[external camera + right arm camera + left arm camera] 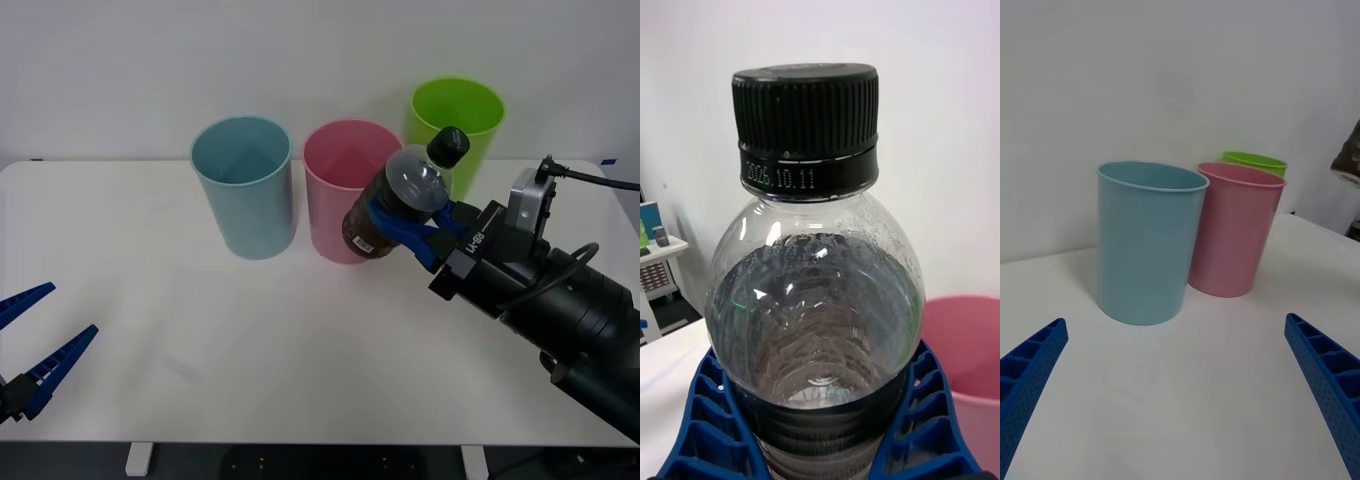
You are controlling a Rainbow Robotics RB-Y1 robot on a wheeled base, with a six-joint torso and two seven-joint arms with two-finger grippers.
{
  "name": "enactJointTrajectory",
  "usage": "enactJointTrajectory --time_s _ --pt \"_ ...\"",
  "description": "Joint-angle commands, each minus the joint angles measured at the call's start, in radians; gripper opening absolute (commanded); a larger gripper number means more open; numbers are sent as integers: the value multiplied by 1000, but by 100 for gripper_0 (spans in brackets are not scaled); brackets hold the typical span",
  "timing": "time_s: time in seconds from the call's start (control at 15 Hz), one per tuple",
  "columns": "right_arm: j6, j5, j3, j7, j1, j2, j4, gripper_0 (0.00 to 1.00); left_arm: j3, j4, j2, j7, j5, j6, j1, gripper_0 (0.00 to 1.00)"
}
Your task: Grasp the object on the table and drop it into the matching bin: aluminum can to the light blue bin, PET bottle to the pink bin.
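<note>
The PET bottle (398,195), clear with a black cap and a dark label band, hangs tilted in the air with my right gripper (415,224) shut on its body. It is just right of the pink bin (328,215) and overlaps that bin's rim edge in the front view. The right wrist view has the bottle (816,315) upright between the blue fingers (706,427), with the pink bin (970,352) behind it. The light blue bin (243,190) stands left of the pink one. My left gripper (35,345) is open, well above the table's (250,340) front left.
A lime green bin (462,110) stands behind and right of the pink bin. In the left wrist view the light blue bin (1146,240), the pink bin (1236,229) and the green bin (1255,161) stand in a row ahead of my open fingers (1326,367).
</note>
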Motion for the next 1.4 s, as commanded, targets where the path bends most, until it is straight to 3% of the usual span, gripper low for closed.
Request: enactJointTrajectory --time_s 0.07,0.33,0.67,1.4 --pt "1 1 -13 -88 -71 -44 -2 0 0 0 0 0 0 0 0 100" --pt "3 5 -17 -134 -165 -104 33 0 0 0 0 0 0 0 0 100" --pt "1 11 20 -143 -324 -115 191 0 0 0 0 0 0 0 0 100" --pt "-2 168 107 -143 -611 51 573 0 0 0 0 0 0 0 0 100"
